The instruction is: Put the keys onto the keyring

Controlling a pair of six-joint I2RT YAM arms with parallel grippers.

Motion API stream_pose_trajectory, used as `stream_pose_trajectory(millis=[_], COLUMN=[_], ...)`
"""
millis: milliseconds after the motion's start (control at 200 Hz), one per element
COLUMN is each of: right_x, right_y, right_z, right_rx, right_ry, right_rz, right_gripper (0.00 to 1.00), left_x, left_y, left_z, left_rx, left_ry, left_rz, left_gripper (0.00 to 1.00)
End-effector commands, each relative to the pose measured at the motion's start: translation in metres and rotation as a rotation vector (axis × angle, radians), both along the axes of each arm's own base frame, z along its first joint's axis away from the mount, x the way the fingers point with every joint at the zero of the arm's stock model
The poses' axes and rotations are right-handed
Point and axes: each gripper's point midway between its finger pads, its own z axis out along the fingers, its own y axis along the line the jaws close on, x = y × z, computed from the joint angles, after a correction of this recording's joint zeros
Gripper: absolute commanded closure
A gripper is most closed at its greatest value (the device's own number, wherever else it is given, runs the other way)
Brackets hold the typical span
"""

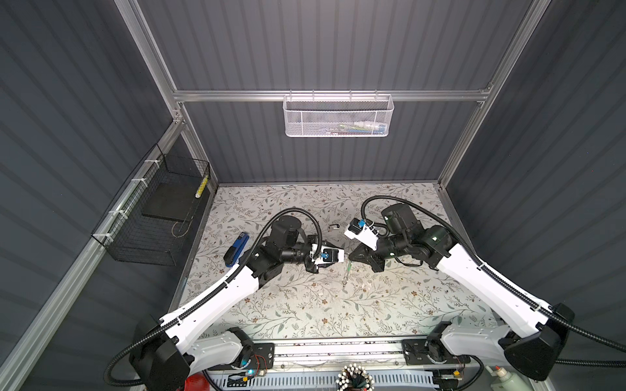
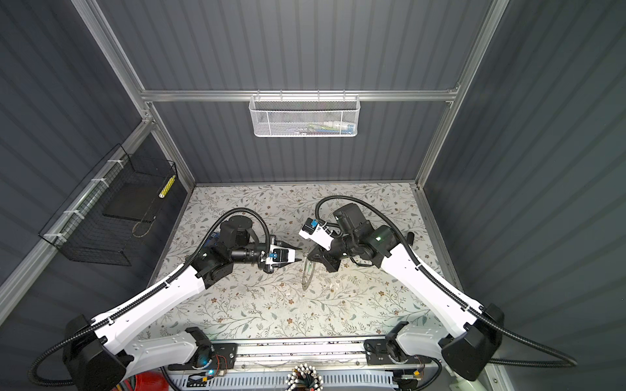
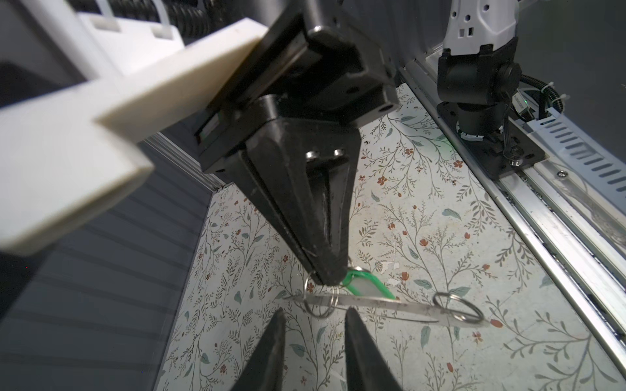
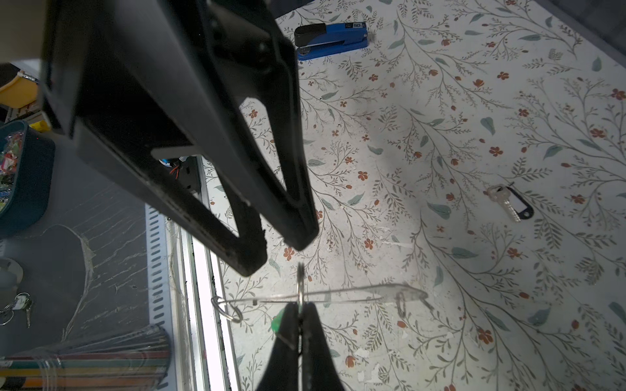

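Note:
The keyring (image 3: pixel 389 303), a thin flat metal ring, is held off the table and seen edge-on, with small split rings (image 3: pixel 458 306) on its rim. My right gripper (image 4: pixel 300 309) is shut on the small ring of the green-tagged key (image 3: pixel 369 287), right at the keyring's rim (image 4: pixel 338 296). My left gripper (image 3: pixel 315 316) is open and empty, its tips just short of the keyring. In a top view both grippers meet mid-table, left (image 2: pixel 299 254) and right (image 2: pixel 309 258). The silver key with the black oval tag (image 4: pixel 509 203) lies alone on the table (image 1: pixel 333 226).
A blue stapler (image 1: pixel 236 249) lies at the table's left, behind the left arm. A black wire basket (image 1: pixel 152 216) hangs on the left wall and a white mesh basket (image 1: pixel 338 115) on the back rail. The arms' base rail (image 3: pixel 559 237) runs along the front edge.

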Motion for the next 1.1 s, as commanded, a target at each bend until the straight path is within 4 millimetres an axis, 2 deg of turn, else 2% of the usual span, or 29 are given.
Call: stream_pose_trajectory(millis=[0, 255, 1091], right_x=[-0.002, -0.003, -0.002], right_y=[0.005, 0.008, 0.009], right_z=[0.009, 0.01, 0.011], right_rx=[0.013, 0.011, -0.03], right_ry=[0.02, 0.018, -0.036], right_rz=[-0.002, -0.001, -0.002], right_gripper=[1.0, 1.0, 1.0], left_x=[-0.003, -0.001, 0.006], left_y=[-0.001, -0.008, -0.014], left_z=[0.014, 0.008, -0.013], left_rx=[-0.021, 0.027, 0.182], left_ry=[-0.033, -0.024, -0.013], left_rz=[0.005, 0.036, 0.071], left_gripper=[0.69, 0.69, 0.88])
